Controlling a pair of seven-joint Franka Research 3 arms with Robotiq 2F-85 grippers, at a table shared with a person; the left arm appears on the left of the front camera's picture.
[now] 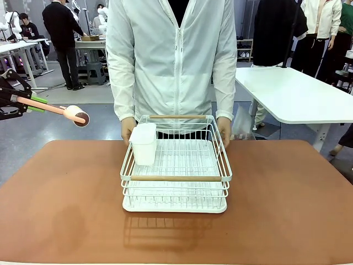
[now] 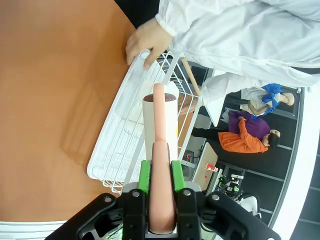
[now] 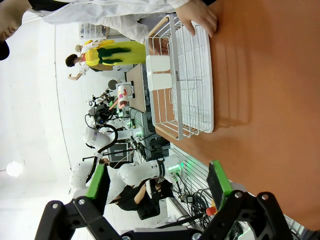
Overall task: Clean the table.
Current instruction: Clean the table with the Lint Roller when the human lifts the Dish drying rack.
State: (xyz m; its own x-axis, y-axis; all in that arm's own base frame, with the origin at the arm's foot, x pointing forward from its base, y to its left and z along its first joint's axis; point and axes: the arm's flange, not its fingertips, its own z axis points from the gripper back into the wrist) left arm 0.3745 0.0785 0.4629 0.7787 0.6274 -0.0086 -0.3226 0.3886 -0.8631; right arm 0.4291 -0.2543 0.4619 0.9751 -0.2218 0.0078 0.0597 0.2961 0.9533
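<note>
The terracotta desk [image 1: 66,204] spans the near part of the front view, and a white wire dish rack [image 1: 175,178] with wooden handles stands at its middle. A white utensil cup [image 1: 143,144] hangs at the rack's far left corner. A person in a white jacket stands at the far side, one hand [image 1: 128,128] on each far corner of the rack.

The left gripper [image 1: 34,102] sits high at the picture's left edge, out past the desk's far left corner and above the level of its top. Its green-padded fingers are clamped on the pink handle of a roller [image 1: 76,115], whose cream head with a dark end points toward the rack. In the left wrist view, the left gripper [image 2: 161,175] holds the handle straight ahead. The roller's head [image 2: 161,117] lies over the rack [image 2: 120,150], and the desk [image 2: 50,75] spreads to the picture's left of the fingers – well apart from them.

In the right wrist view, the right gripper [image 3: 157,182] has its fingers wide apart with nothing between them. The desk [image 3: 270,100] stretches ahead of them on the picture's right, with the rack [image 3: 192,90] and cup [image 3: 160,72] farther off and a hand [image 3: 200,17] of the person on the rack's far end.
</note>
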